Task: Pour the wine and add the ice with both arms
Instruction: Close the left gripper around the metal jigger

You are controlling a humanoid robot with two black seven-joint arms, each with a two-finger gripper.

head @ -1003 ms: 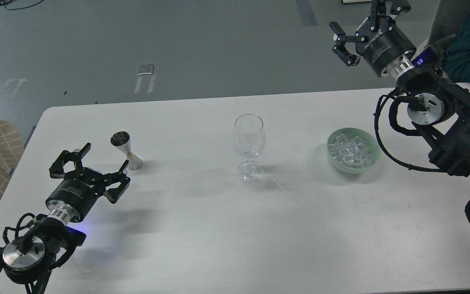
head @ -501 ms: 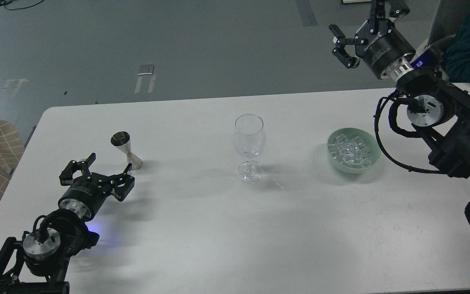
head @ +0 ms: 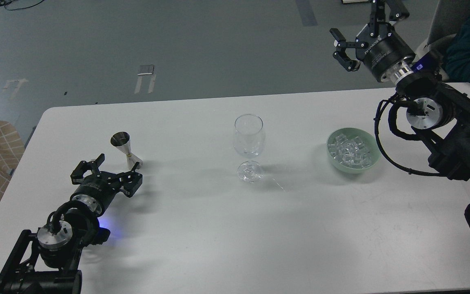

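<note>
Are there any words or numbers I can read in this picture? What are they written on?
White lettering on the body of the right gripper: too tilted and small to read for sure.
White lettering on the body of the left gripper: too small and dark to read.
Jigger, wine glass, green bowl with ice, table: no words or numbers on them.

Right gripper (head: 365, 30) top finger cut by upper edge, right arm (head: 459, 139) cut at right edge, left arm (head: 51, 253) base cut at bottom, jigger (head: 127, 150) foot partly hidden behind left gripper (head: 108, 173) finger.
</note>
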